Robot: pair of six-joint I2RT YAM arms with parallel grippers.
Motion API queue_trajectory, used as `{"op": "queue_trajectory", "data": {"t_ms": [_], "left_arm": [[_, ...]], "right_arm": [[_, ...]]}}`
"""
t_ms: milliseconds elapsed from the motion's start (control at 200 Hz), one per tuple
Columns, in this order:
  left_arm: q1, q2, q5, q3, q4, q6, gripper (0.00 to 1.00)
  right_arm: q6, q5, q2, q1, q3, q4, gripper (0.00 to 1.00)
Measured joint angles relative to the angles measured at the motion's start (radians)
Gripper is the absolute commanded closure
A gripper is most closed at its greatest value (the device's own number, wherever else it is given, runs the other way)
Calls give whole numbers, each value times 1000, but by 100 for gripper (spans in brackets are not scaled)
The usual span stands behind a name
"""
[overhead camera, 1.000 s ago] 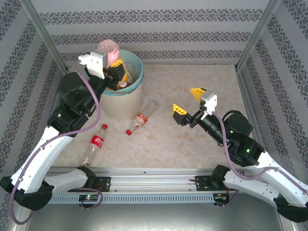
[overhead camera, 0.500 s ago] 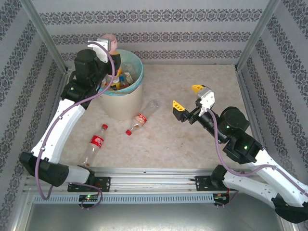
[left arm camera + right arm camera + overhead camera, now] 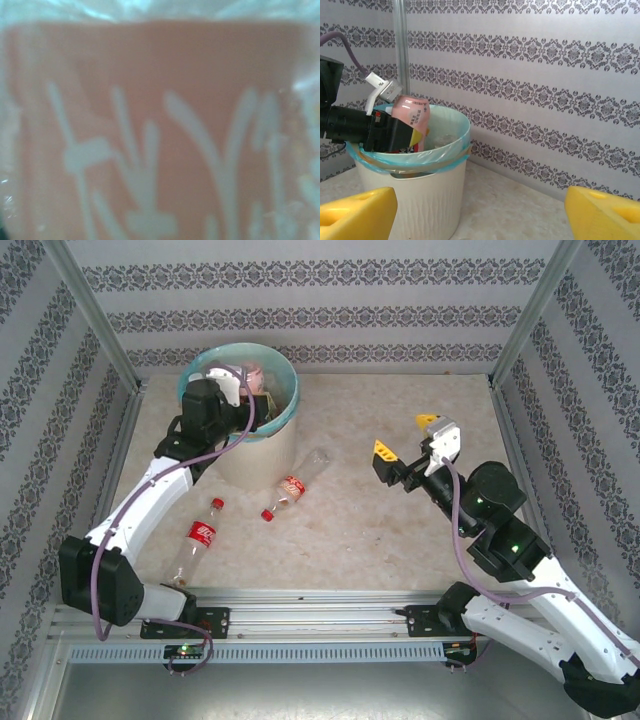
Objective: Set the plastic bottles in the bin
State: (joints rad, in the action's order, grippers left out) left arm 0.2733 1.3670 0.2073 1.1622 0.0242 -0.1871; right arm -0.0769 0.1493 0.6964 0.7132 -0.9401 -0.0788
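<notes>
Pink bottle (image 3: pixel 413 113) hangs tilted over mouth of bin (image 3: pixel 265 455), clenched in left gripper (image 3: pixel 242 382). Its label (image 3: pixel 160 125) is pink with white script, too blurred to read. Two more lie on table (image 3: pixel 380 530): tilted bottle (image 3: pixel 296 483) just beside bin's foot, front bottle (image 3: pixel 200 537) nearer arm bases. Both have red caps and red labels with white Coca-Cola-style script. Right gripper (image 3: pixel 405 436) hovers mid-table, yellow fingers (image 3: pixel 355 212) spread wide.

A robot test booth: patterned wallpaper panels (image 3: pixel 320 300), aluminium corner posts (image 3: pixel 92 315), a metal mounting rail (image 3: pixel 320 619) along the tabletop (image 3: pixel 400 420).
</notes>
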Motion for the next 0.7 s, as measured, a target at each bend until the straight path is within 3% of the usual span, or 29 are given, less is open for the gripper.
{"op": "queue_trajectory", "data": {"t_ms": [45,110,150,290,495,699], "left_arm": [[-1,-7,2,-13,-18,3,40],[-1,-12,-2,-17,-22,14,9],[-6,-12,-5,-17,-21,21,1],[-9,-22,-2,17,8,31,1],[-12,-26,2,211,95,32,6],[-13,-35,20,314,159,21,22]], "right_arm": [[3,-2,2,-3,1,-1,13],[8,-5,8,-5,1,0,13],[15,-8,11,-5,1,0,13],[29,-9,16,-5,1,1,13],[48,-16,37,-5,1,1,13],[53,-24,58,-5,1,1,13]]}}
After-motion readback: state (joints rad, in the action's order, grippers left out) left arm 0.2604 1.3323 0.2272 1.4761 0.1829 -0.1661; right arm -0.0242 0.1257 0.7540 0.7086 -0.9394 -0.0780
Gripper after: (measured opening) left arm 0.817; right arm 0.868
